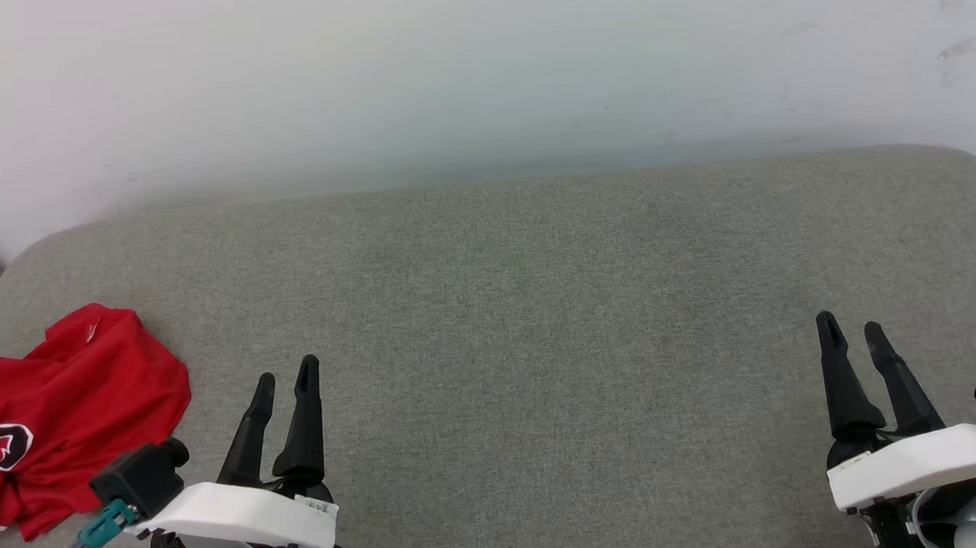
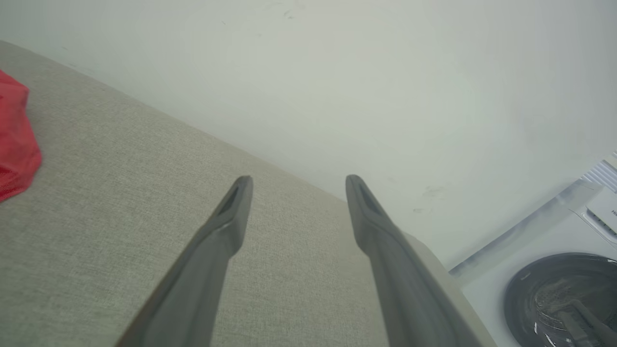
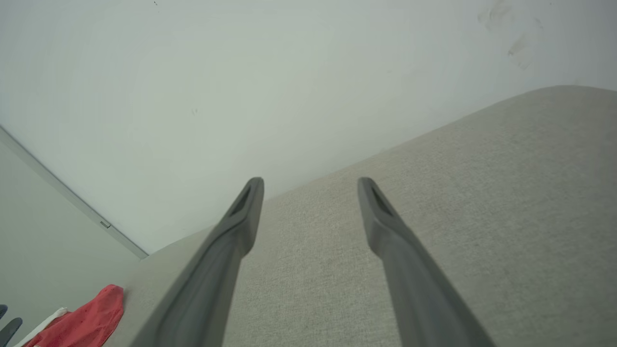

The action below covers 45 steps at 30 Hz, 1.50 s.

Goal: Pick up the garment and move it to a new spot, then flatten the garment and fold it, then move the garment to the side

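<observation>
The garment (image 1: 61,413) lies crumpled at the left edge of the grey cushioned surface (image 1: 540,305); it is red with a white sleeve end and a black, white-edged print. A corner of the garment (image 2: 14,140) appears at the left of the left wrist view, and the garment (image 3: 87,323) sits at the bottom left of the right wrist view. My left gripper (image 1: 286,375) stands open just right of the garment, apart from it, with nothing between its fingers. Far to the right my right gripper (image 1: 852,327) is open and empty too.
A pale wall (image 1: 477,74) rises right behind the cushioned surface. A white washing machine (image 2: 554,279) with a dark round door stands beyond the surface's end in the left wrist view. A grey strip (image 3: 72,202) runs down the wall in the right wrist view.
</observation>
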Available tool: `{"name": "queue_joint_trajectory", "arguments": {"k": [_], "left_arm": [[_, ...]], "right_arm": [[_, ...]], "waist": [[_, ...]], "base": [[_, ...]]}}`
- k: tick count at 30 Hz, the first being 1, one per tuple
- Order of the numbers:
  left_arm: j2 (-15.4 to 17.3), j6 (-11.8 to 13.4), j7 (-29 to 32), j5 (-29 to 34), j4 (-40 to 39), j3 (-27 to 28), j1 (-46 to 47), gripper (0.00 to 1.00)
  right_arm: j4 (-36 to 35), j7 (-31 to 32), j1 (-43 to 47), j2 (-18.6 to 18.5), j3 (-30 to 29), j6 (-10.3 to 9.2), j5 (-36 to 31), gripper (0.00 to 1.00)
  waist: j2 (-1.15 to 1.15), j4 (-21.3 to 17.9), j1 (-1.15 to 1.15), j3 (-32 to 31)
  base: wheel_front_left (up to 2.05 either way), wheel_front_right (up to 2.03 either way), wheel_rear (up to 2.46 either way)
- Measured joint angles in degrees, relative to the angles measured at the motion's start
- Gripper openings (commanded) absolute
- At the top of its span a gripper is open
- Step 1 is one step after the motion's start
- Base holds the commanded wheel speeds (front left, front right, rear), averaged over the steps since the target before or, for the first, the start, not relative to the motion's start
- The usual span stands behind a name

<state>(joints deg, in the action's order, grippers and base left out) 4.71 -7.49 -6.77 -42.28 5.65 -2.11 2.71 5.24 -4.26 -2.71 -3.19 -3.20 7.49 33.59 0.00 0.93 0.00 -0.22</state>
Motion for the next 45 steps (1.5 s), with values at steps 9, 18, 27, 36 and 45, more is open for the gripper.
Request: {"name": "queue_joint_trajectory", "arguments": {"k": [9,18,27,36,45], "left_arm": [[0.35,0.00,-1.37,9.34,0.79,-0.65,-0.01,1.00],[1.04,0.45,-2.61,16.90,2.50,-1.31,0.05,1.00],[1.51,1.32,-4.01,23.27,2.74,-1.93,0.18,1.00],[1.58,1.89,-5.08,27.61,3.22,-2.34,0.23,1.00],[1.51,1.94,-6.12,31.03,3.56,-2.44,0.25,1.00]], "right_arm": [[-1.40,0.23,0.55,0.09,0.08,0.00,-10.23,1.00],[-2.22,1.98,1.05,0.20,-0.51,0.00,-17.17,1.00],[-3.60,3.56,1.87,0.24,-0.82,0.00,-22.31,1.00],[-4.82,4.22,2.10,0.24,-0.82,0.00,-25.16,1.00],[-5.77,3.78,2.33,0.25,-0.62,0.00,-27.05,1.00]], "waist": [[0.00,-0.11,0.00,-0.11],[0.00,-0.26,0.00,-0.22],[0.00,-0.26,0.00,-0.26],[0.00,-0.22,0.00,-0.13],[0.00,-0.13,0.00,-0.10]], "base": [[0.00,0.00,0.00],[0.00,0.00,0.00],[0.00,0.00,0.00],[0.00,0.00,0.00],[0.00,0.00,0.00]]}}
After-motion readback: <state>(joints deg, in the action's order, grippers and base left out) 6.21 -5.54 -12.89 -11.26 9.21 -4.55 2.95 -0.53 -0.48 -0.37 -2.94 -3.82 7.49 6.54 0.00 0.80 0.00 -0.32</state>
